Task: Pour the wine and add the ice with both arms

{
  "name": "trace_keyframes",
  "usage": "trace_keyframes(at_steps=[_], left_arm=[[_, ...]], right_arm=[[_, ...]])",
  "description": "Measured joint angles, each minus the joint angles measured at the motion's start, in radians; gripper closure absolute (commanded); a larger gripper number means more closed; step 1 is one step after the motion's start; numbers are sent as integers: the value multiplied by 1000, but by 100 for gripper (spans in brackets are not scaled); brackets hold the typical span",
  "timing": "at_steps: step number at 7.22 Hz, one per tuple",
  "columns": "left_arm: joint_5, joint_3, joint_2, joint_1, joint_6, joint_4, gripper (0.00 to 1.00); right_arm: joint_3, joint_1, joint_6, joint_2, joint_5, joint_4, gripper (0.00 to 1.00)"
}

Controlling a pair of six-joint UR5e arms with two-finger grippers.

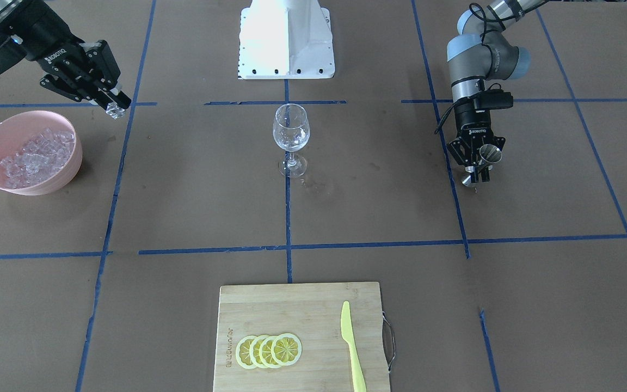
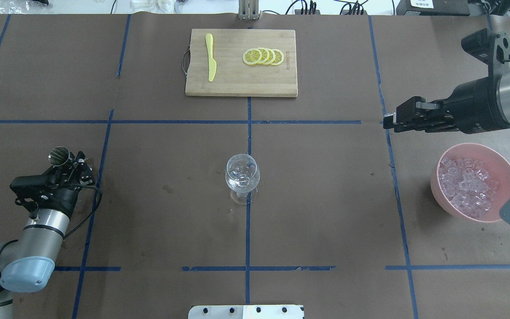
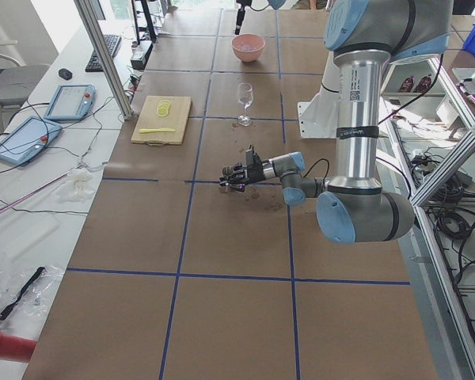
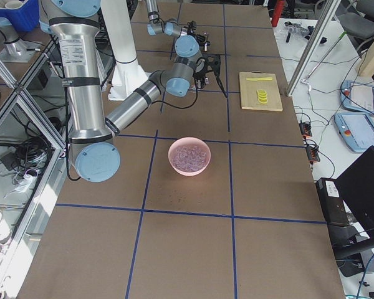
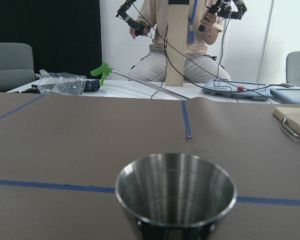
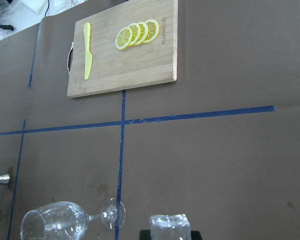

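Observation:
An upright clear wine glass [image 1: 290,136] stands at the table's middle; it also shows in the overhead view [image 2: 242,177]. Any wine in it is too faint to tell. My left gripper [image 1: 478,169] is opening around a steel jigger [image 1: 491,154], upright and standing on the table, well to the glass's side. The left wrist view shows the jigger's open mouth [image 5: 176,192]. My right gripper [image 1: 115,105] is shut on one clear ice cube [image 1: 115,111], held above the table just beside a pink bowl [image 1: 71,163] holding several ice cubes [image 1: 36,155]. The cube shows in the right wrist view [image 6: 170,227].
A bamboo cutting board [image 1: 270,310] with several lemon slices [image 1: 269,350] and a yellow plastic knife [image 1: 352,348] lies at the operators' edge. The white pedestal [image 1: 286,38] stands behind the glass. Blue tape lines cross the brown table.

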Motion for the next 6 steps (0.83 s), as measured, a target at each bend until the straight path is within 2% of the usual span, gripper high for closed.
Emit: trace_keyframes(at_steps=[1, 2, 3, 6], left_arm=[[0, -1, 0, 0, 1, 1, 47], [0, -3, 0, 0, 2, 2, 36], [0, -4, 0, 0, 3, 2, 0], [-10, -14, 2, -4, 65, 4, 0]], right_arm=[[0, -11, 9, 11, -5, -1, 100], [-1, -19, 12, 17, -9, -2, 100], [-2, -26, 13, 23, -11, -2, 100], [-3, -48, 23, 42, -25, -4, 100]])
